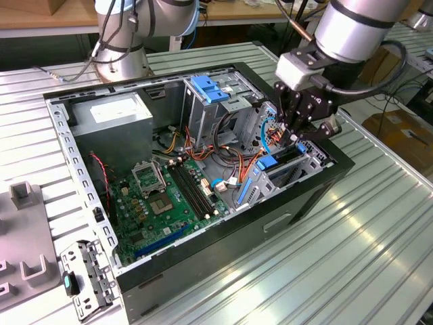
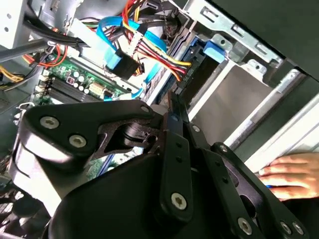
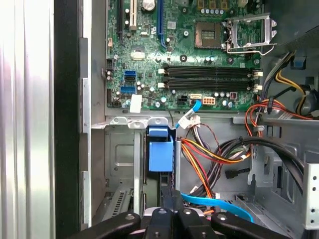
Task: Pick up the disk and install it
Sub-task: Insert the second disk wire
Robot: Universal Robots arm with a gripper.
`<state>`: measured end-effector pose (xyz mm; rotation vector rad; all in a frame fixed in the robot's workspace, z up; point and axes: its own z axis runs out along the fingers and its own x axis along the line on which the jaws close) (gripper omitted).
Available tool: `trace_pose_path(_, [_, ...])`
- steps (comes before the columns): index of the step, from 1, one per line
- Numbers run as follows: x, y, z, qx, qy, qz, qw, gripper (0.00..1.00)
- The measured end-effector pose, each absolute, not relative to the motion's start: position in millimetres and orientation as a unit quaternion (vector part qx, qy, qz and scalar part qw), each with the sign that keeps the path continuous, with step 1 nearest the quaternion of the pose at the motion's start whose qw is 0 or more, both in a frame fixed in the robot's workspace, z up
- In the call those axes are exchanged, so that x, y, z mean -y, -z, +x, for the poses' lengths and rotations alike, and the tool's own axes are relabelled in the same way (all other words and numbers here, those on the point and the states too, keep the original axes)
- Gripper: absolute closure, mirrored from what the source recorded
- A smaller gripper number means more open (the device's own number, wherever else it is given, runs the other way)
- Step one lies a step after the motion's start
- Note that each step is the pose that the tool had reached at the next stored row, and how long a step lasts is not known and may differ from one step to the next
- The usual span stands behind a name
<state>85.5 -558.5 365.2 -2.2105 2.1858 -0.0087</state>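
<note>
Fingers of the gripper (image 3: 172, 196) are drawn together with no gap that we can see between them, pointing down into the drive bay (image 1: 308, 166) at the corner of the open computer case (image 1: 270, 227) on the exterior view's right. We cannot make out anything pinched between the tips. Right under them we see the disk (image 1: 287, 157), standing on edge in the bay slot with its blue rails showing at either end; only its dark upper edge is visible. In the first wrist view a blue latch tab (image 3: 160, 148) sits just beyond the fingertips. Beside the bay, bundled red, yellow and orange cables (image 3: 209, 154) and a flat blue cable (image 2: 112, 52) trail toward the green motherboard (image 1: 162, 200). In the second wrist view a person's hand (image 2: 291, 172) rests by the case's outer side. Farther back in the case stands the grey power supply box (image 1: 111, 122) with its white sticker. The case lies on a ribbed metal table (image 1: 365, 250), and another arm's base (image 1: 122, 61) stands behind it.
</note>
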Motion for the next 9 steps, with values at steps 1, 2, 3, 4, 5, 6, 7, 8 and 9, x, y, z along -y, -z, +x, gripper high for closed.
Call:
trace_pose_path(1, [558,-372,86,-0.703,0.003,-0.711,0.016,0.89])
trace_pose_path(2, [558,-376,86,-0.703,0.003,-0.711,0.016,0.89])
trace_pose_path(3, [558,-380,86,-0.703,0.003,-0.711,0.016,0.89])
trace_pose_path(4, [557,-383,86,-0.703,0.003,-0.711,0.016,0.89])
trace_pose_path(5, [556,-385,86,-0.703,0.003,-0.711,0.016,0.89])
trace_pose_path(6, [555,-386,87,-0.703,0.004,-0.711,0.015,0.89])
trace_pose_path(7, [554,-387,88,-0.703,0.004,-0.711,0.015,0.89])
trace_pose_path(8, [553,-389,89,-0.703,0.004,-0.711,0.014,0.89])
trace_pose_path(9, [551,-390,90,-0.703,0.005,-0.711,0.012,0.89])
